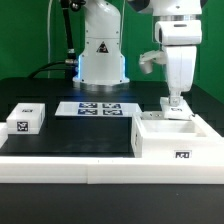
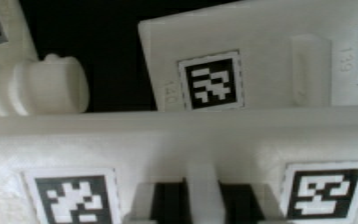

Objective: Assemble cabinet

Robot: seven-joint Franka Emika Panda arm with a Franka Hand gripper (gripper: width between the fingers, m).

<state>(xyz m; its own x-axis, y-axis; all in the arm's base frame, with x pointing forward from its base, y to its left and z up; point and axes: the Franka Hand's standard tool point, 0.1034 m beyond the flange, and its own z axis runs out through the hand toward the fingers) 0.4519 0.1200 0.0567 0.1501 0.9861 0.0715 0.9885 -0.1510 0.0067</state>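
The cabinet [image 1: 160,147] sits lower right, open upward, long axis across frame. The claw is nearly closed.

The exterior view sits low, near the front edge of the desk [image 1: 80,135]. It looks slightly downward across the desk toward the arm's base [image 1: 101,62] at the back. It stands far enough off to take in the marker board [image 1: 98,107] in the middle and the cabinet [image 1: 176,138] at the exterior view's right. The wrist view rides on the arm [image 1: 178,58] above that cabinet and faces down along the jaws. It is so near that white tagged walls [image 2: 176,140] fill the frame, slightly blurred. Both views share the part of the cabinet beneath the jaws; only the exterior view shows the rest of the desk.
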